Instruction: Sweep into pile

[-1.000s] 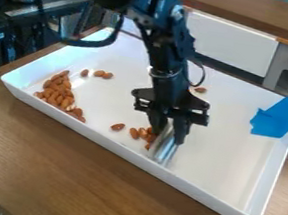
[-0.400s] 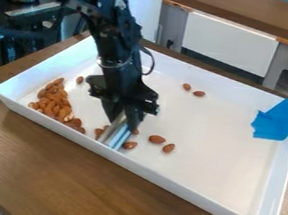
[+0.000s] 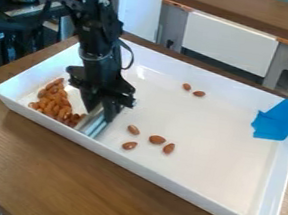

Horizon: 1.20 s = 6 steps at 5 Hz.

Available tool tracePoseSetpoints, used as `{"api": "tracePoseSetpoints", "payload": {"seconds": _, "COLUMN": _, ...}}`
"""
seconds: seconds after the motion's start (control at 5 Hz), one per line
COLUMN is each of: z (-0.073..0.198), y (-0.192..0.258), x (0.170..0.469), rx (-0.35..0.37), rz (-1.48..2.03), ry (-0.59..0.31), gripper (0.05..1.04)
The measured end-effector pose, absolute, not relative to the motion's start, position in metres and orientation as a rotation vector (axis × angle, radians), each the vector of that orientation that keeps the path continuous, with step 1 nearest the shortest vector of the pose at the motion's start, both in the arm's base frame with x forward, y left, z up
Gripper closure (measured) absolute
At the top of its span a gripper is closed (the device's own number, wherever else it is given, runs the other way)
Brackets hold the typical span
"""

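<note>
Brown almonds [image 3: 54, 103] lie heaped just beside my claw [image 3: 100, 113], close against the metal sweeper [image 3: 93, 123]. Pushing too hard could ride nuts up the white tray [image 3: 163, 179] and over its wall, or catch the sweeper there and twist it loose. Four loose almonds [image 3: 157, 139] on my claw's opposite side, and two farther almonds [image 3: 193, 90] well apart from it, could be missed if my next stroke starts too near the heap. My claw is parted only by the sweeper's thickness, clamped on it.
</note>
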State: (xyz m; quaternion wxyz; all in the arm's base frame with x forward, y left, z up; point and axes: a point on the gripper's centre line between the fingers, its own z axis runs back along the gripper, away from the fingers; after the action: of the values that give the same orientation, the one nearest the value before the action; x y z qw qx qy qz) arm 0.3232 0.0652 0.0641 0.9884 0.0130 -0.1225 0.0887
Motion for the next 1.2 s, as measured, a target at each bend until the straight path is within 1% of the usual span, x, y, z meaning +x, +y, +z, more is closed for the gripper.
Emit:
{"api": "tracePoseSetpoints", "payload": {"seconds": 0.2, "z": 0.067, "y": 0.096, "x": 0.322, "rx": 0.054, "rz": 0.221, "ry": -0.219, "gripper": 0.704}}
{"api": "tracePoseSetpoints", "payload": {"seconds": 0.4, "z": 0.080, "y": 0.095, "x": 0.321, "rx": -0.013, "rz": 0.226, "ry": -0.197, "gripper": 0.704}}
{"api": "tracePoseSetpoints", "payload": {"seconds": 0.6, "z": 0.112, "y": 0.070, "x": 0.331, "rx": -0.140, "rz": 0.241, "ry": -0.223, "gripper": 0.704}}
{"api": "tracePoseSetpoints", "payload": {"seconds": 0.8, "z": 0.141, "y": 0.019, "x": 0.352, "rx": -0.252, "rz": 0.243, "ry": -0.255, "gripper": 0.704}}
{"api": "tracePoseSetpoints", "payload": {"seconds": 1.0, "z": 0.144, "y": -0.024, "x": 0.362, "rx": -0.273, "rz": 0.248, "ry": -0.272, "gripper": 0.704}}
{"api": "tracePoseSetpoints", "payload": {"seconds": 1.2, "z": 0.124, "y": -0.054, "x": 0.371, "rx": -0.258, "rz": 0.261, "ry": -0.276, "gripper": 0.704}}
